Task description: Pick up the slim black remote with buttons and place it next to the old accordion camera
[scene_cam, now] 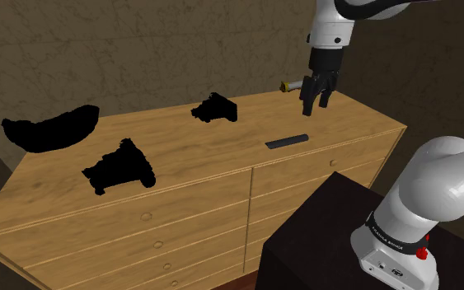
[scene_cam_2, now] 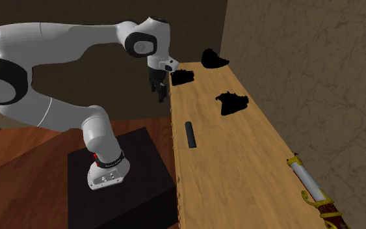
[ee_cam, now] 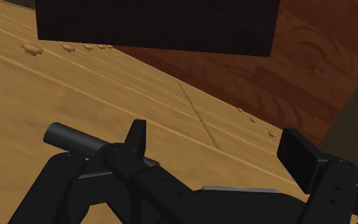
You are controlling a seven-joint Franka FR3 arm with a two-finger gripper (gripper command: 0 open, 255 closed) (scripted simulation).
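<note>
The slim black remote [scene_cam: 286, 141] [scene_cam_2: 190, 134] lies flat on the wooden dresser top [scene_cam: 222, 148] [scene_cam_2: 240, 156], near its front edge. My gripper [scene_cam: 314, 100] [scene_cam_2: 160, 89] [ee_cam: 219, 149] hangs in the air above and apart from the remote, open, with nothing between its fingers [ee_cam: 136, 137]. Two lumpy all-black things stand on the top: one near the front [scene_cam: 120, 166] [scene_cam_2: 183, 77], one nearer the wall [scene_cam: 214, 108] [scene_cam_2: 232, 103]. I cannot tell which of them is the accordion camera.
A black bowl-like shape [scene_cam: 50, 128] [scene_cam_2: 214, 59] sits at the dresser's far end. A sheathed sword [scene_cam: 288, 85] [scene_cam_2: 311, 188] lies at the other end by the wall. The dark stand box [scene_cam: 337, 231] [scene_cam_2: 119, 175] [ee_cam: 158, 25] is beside the drawer fronts [ee_cam: 75, 76].
</note>
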